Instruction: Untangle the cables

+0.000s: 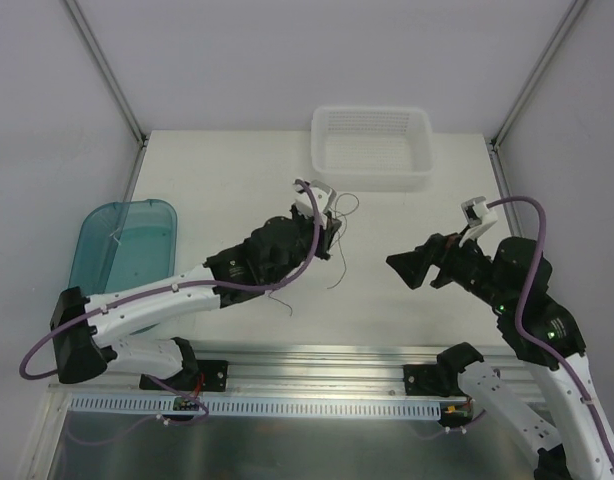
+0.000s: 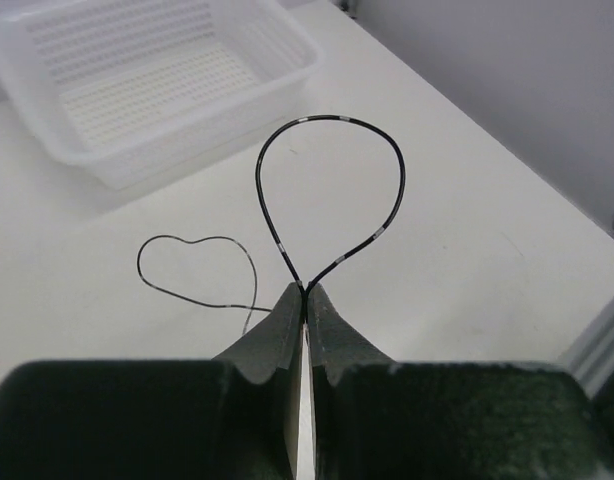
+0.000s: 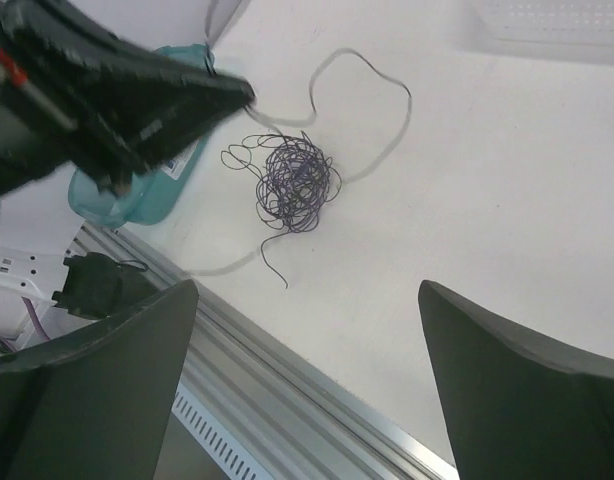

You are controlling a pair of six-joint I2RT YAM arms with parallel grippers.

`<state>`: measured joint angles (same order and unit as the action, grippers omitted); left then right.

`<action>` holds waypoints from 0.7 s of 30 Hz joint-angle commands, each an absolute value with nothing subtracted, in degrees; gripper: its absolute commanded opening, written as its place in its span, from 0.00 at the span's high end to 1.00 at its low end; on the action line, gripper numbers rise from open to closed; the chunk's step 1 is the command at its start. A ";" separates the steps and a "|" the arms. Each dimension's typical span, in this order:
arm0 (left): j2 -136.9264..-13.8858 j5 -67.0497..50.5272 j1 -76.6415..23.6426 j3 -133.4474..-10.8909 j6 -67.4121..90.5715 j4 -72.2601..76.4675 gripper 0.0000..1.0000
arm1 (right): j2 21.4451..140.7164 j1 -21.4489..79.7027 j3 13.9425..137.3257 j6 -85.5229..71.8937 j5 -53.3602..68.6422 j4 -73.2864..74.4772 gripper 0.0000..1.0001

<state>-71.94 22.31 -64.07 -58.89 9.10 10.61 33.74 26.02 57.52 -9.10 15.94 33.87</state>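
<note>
My left gripper (image 1: 332, 232) (image 2: 306, 290) is shut on a thin black cable (image 2: 332, 190), which stands out from the fingertips as a teardrop loop. A second fine strand (image 2: 197, 270) curls in the air behind it. In the top view, loose strands (image 1: 337, 265) trail from under this gripper. A knotted clump of dark purple cables (image 3: 295, 182) shows in the right wrist view, just below the left gripper's tip (image 3: 227, 95); whether it hangs or lies on the table I cannot tell. My right gripper (image 1: 407, 268) (image 3: 307, 290) is wide open, holds nothing, and stays to the right of the clump.
A white perforated basket (image 1: 372, 180) (image 2: 157, 170) stands at the back of the table. At the left edge lies a teal tray (image 1: 122, 245) (image 3: 137, 195). An aluminium rail (image 1: 317, 355) (image 3: 317, 400) runs along the near edge.
</note>
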 commanded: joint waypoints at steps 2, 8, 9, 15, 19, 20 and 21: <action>-65.14 32.43 -56.36 -63.45 8.87 -1.47 1.00 | 30.42 26.37 58.36 -4.22 14.33 39.72 0.03; -56.00 35.77 -41.25 -64.86 16.96 -19.92 1.00 | 27.52 26.28 54.67 -3.60 14.76 44.20 0.03; -54.68 36.29 -39.22 -64.60 17.14 -21.52 1.00 | 27.07 26.37 54.15 -3.78 14.94 44.56 0.03; -45.89 36.39 -17.99 -61.27 18.54 -30.92 1.00 | 24.88 26.37 50.63 -4.31 17.40 45.70 0.03; -43.69 35.69 -2.00 -56.96 17.49 -31.64 1.00 | 24.35 26.28 49.40 -4.48 19.15 45.62 0.03; -43.68 35.25 1.20 -55.21 17.49 -31.47 1.00 | 24.43 26.28 49.22 -4.66 19.51 45.70 0.03; -43.77 34.64 4.45 -54.15 18.19 -30.94 1.00 | 24.52 26.37 48.70 -4.75 19.69 45.88 0.03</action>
